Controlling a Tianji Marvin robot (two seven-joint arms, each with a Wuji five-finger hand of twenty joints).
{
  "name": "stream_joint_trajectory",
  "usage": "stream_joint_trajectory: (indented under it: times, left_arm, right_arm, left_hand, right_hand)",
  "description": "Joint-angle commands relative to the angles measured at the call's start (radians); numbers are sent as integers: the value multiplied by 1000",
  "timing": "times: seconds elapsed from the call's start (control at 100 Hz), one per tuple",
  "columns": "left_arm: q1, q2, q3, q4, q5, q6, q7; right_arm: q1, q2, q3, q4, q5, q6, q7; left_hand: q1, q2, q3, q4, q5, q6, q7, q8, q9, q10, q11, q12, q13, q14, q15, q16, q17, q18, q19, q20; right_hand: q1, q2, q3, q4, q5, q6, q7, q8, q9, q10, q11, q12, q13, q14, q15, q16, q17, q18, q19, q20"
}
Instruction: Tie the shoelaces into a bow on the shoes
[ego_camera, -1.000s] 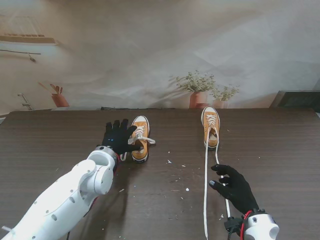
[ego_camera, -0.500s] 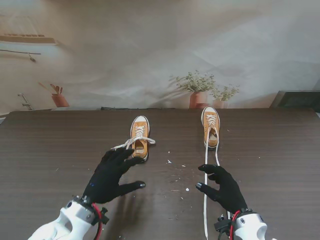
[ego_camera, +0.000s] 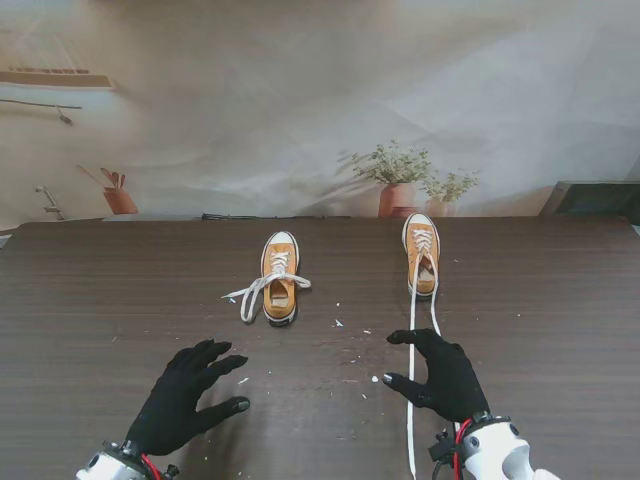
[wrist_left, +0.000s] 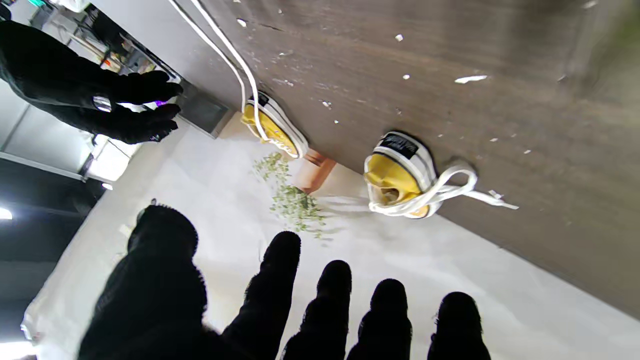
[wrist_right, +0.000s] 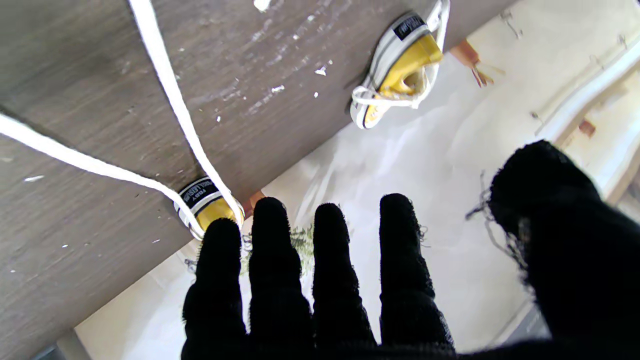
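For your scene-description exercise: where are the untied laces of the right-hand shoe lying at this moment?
In the stand's view, the untied laces run from the right shoe straight toward me across the table, passing beneath the open right hand.

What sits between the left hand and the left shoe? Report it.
In the stand view, only bare dark table with a few small white flecks separates the left hand from the left shoe; its loose laces trail toward the hand.
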Motion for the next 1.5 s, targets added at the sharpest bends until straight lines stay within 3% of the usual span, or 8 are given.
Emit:
stream_joint_trajectory:
  times: [0.0, 0.18, 0.3, 0.43, 0.59, 0.76, 1.12, 1.49]
  left_arm:
    - [4, -5, -8, 10, 62, 22, -13]
    - [-10, -4, -17, 36, 92, 50, 2]
    - [-20, -7, -15, 47, 105, 89, 33]
    - [-26, -13, -8, 53, 62, 75, 34]
    - [-18, -8, -13, 45, 100, 68, 34]
    - [-17, -8, -14, 42, 99, 71, 34]
    - [-39, -4, 4, 47, 92, 96, 7]
    - [-56, -2, 24, 56, 95, 118, 1]
  right_arm:
    - [43, 17, 4, 11, -24, 12, 15]
    - [164, 25, -15, 75, -87, 17, 19]
    - [258, 23, -31, 115, -57, 31, 37]
    - [379, 22, -62, 195, -44, 55, 53]
    - [512, 26, -99, 317, -75, 58, 56]
    - [635, 34, -140, 474, -166, 31, -3]
    - [883, 52, -268, 786, -276, -9, -110]
    - [1055, 30, -457, 1074, -205, -11, -212]
  left_hand:
    - [27, 30, -31, 17, 21, -3, -1, 8, 6, 14, 10, -29, -2, 1, -14, -29, -17, 7, -19, 10]
    - [32, 33, -31, 18, 28, -2, 0, 9, 4, 12, 15, -30, 2, -2, -12, -28, -15, 10, -18, 12]
    - [42, 33, -29, 19, 39, 7, 3, 9, 9, 18, 21, -30, 7, 3, -10, -27, -13, 11, -18, 12]
    - [54, 34, -28, 20, 50, 8, 4, 9, 16, 24, 28, -29, 18, 7, -7, -25, -3, 20, -14, 13]
    - [51, 40, -31, 19, 48, 2, 3, 9, 11, 20, 29, -31, 13, 3, -10, -25, -7, 13, -17, 12]
    - [51, 41, -32, 19, 50, 2, 5, 10, 13, 22, 31, -32, 14, 4, -10, -25, -8, 15, -18, 12]
    - [52, 46, -33, 19, 51, 2, 7, 11, 12, 32, 29, -34, 12, 18, -9, -22, -5, 22, -15, 14]
    - [55, 44, -32, 19, 51, 1, 8, 12, 12, 34, 27, -33, 13, 17, -9, -20, -2, 26, -13, 16]
  right_hand:
    - [-51, -2, -46, -7, -25, -21, -13, -9, 10, -18, -26, -19, -24, -34, -25, -27, -19, -50, 8, -62]
    - [-62, -26, -22, -9, -28, -19, 0, -10, 19, -22, -28, -18, -10, -35, -19, -32, -16, -47, 53, -110]
    - [-59, -43, 10, -11, -31, -18, 10, -10, 10, -25, -17, -13, -12, -39, -20, -31, -18, -49, 72, -122]
    - [-57, -61, 31, -11, -38, -20, 20, -11, 1, -27, -9, -10, -15, -47, -18, -29, -21, -62, 82, -135]
    - [-52, -93, 73, -13, -41, -25, 37, -16, -4, -33, -4, -9, -14, -57, -17, -29, -22, -69, 94, -148]
    - [-34, -171, 157, -18, -22, -32, 34, -32, 12, -34, -31, -22, -3, -65, -50, -47, -17, -73, 100, -162]
    - [-31, -226, 205, -24, -21, -42, 43, -32, 30, -49, -35, -20, 16, -70, -82, -65, -14, -72, 111, -164]
    - [-20, -248, 231, -25, -30, -66, 57, -25, 25, -48, -27, -16, 21, -59, -80, -64, -14, -61, 118, -163]
